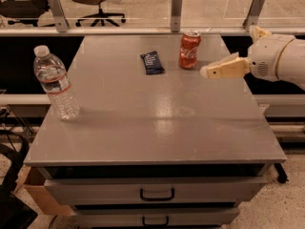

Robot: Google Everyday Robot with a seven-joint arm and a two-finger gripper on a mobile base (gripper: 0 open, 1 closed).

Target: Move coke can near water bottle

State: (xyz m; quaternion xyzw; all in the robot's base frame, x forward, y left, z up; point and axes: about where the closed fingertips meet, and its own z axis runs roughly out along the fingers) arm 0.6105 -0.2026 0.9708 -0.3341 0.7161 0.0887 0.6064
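The red coke can [189, 50] stands upright at the far middle of the grey table [157, 123]. The clear water bottle [55, 84] with a white cap stands upright near the table's left edge, far from the can. My gripper [229, 51] comes in from the right, just right of the can and apart from it. Its cream fingers [224, 68] are spread open and hold nothing. The near fingertip is slightly right of and below the can's base.
A dark blue snack packet [152, 62] lies flat just left of the can. A rail with metal posts [176, 11] runs behind the table. Drawers [157, 192] sit under the tabletop. Office chairs stand beyond the rail.
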